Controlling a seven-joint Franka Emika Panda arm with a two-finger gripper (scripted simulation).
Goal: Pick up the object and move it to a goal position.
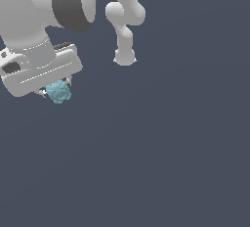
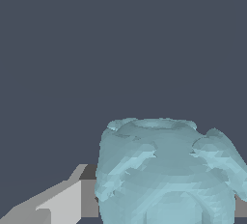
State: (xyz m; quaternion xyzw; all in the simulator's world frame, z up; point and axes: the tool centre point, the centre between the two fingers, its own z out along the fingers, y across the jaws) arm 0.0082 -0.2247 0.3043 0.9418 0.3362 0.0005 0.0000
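A flat, dark slate-blue worktop [image 1: 171, 162] fills both views, with no edge, wall or marking visible. At the exterior view's upper left, the white arm [image 1: 44, 6] is cut off by the frame. The gripper [image 1: 56, 92] has its jaws closed on the teal-blue lumpy object [image 1: 59, 92], which sits beneath the white hand. In the wrist view the object [image 2: 164, 170] hides most of the fingers [image 2: 62, 203].
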